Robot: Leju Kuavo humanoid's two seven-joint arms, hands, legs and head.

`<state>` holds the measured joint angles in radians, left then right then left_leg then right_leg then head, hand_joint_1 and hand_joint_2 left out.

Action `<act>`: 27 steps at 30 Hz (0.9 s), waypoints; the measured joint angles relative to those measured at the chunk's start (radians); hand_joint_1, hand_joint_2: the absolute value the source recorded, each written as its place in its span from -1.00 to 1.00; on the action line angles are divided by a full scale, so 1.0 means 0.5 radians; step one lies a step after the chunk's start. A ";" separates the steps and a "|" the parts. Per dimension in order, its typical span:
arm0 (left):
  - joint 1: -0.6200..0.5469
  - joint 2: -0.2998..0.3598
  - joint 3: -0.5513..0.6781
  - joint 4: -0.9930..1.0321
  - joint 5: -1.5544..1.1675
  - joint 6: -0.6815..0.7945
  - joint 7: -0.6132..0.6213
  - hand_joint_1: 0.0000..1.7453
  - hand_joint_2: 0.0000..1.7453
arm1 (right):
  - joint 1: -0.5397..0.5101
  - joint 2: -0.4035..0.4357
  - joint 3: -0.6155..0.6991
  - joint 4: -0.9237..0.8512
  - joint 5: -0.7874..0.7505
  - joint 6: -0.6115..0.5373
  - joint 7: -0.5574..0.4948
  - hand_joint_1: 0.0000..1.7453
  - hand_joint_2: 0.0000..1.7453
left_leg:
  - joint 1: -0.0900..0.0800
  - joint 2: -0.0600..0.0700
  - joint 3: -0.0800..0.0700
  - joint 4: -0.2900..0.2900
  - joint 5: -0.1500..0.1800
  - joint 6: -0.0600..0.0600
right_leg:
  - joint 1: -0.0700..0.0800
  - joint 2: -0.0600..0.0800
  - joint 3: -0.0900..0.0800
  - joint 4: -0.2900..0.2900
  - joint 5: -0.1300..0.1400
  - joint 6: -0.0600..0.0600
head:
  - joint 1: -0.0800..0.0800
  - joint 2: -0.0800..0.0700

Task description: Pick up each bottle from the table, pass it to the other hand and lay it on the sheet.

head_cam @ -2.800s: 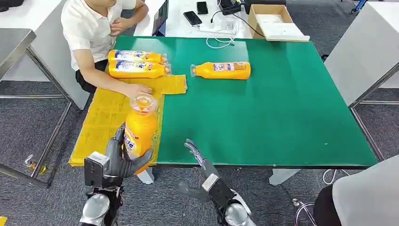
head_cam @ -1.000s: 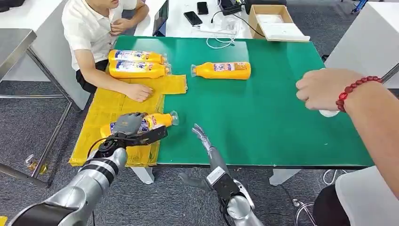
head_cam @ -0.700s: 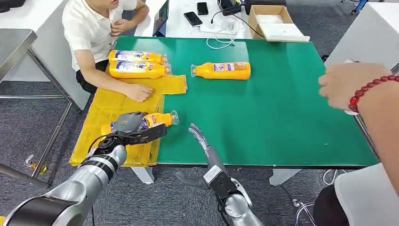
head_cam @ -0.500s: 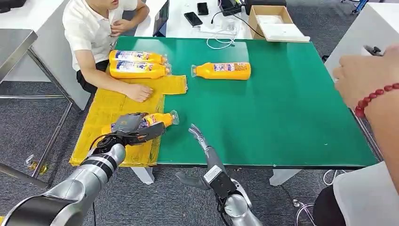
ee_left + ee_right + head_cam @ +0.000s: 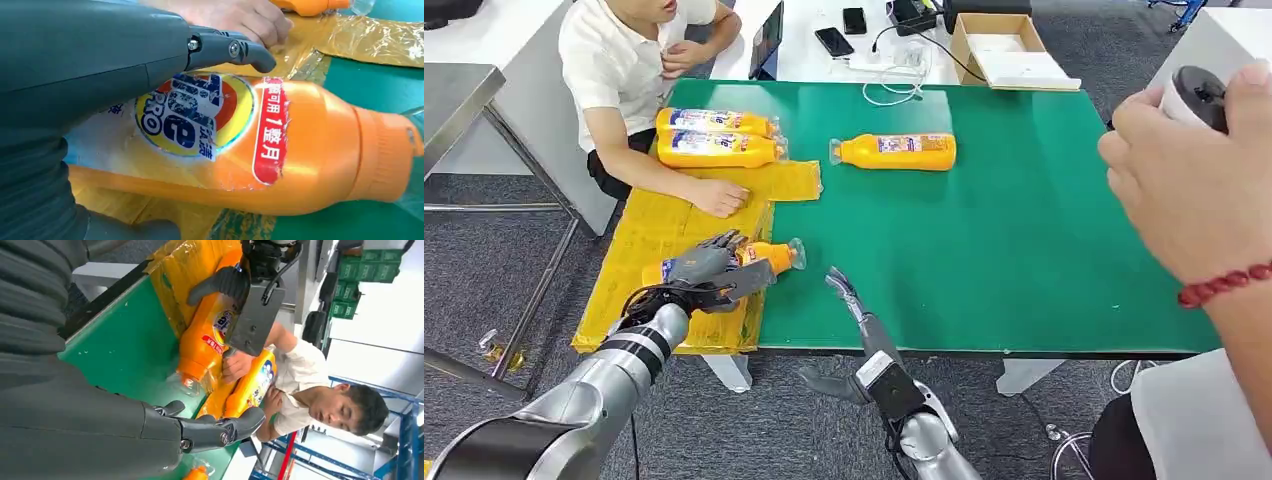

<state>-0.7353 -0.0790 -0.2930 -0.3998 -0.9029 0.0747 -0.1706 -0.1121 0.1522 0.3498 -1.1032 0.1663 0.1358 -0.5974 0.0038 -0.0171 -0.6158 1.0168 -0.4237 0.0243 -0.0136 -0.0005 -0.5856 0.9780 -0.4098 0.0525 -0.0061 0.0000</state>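
A green table [image 5: 1024, 250] carries a yellow sheet [image 5: 639, 270] along its left side, where a seated person [image 5: 624, 60] rests a hand [image 5: 719, 196] and two orange bottles [image 5: 714, 135] lie near the far end. A further bottle [image 5: 894, 150] lies on bare green, its cap end close to the sheet. The robot's left hand [image 5: 709, 275] rests over a third bottle [image 5: 769, 255] lying on its side, body on the sheet, clear cap past its edge; the fingers look spread above the label, so the laying-down step appears nearly done, though whether the grip is fully freed is hard to judge. The right hand [image 5: 849, 295] hovers just off the table's near edge, fingers apart and empty. Next, judging by the task, the left hand should lift clear and the right reach for the bottle on the green. Another person's hand [image 5: 1184, 190], cut off at the right edge, holds a small partly hidden object [image 5: 1199, 95].
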 measured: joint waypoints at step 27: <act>0.544 0.147 0.523 -1.045 1.609 -0.255 -0.551 -1.00 1.00 | 0.069 -0.057 -0.041 0.034 0.018 -0.093 -0.076 -1.00 1.00 | 0.000 0.003 -0.008 0.000 0.000 -0.001 | 0.000 0.001 -0.010 0.003 -0.001 -0.001 | 0.001 0.000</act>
<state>-0.4634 -0.0053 -0.0313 -0.9225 -0.0984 -0.0526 -0.4460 -0.0777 0.1236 0.3292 -1.0864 0.1755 0.0893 -0.6355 0.0040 -0.0157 -0.6198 1.0167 -0.4237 0.0239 -0.0137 0.0002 -0.5908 0.9793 -0.4105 0.0518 -0.0058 0.0000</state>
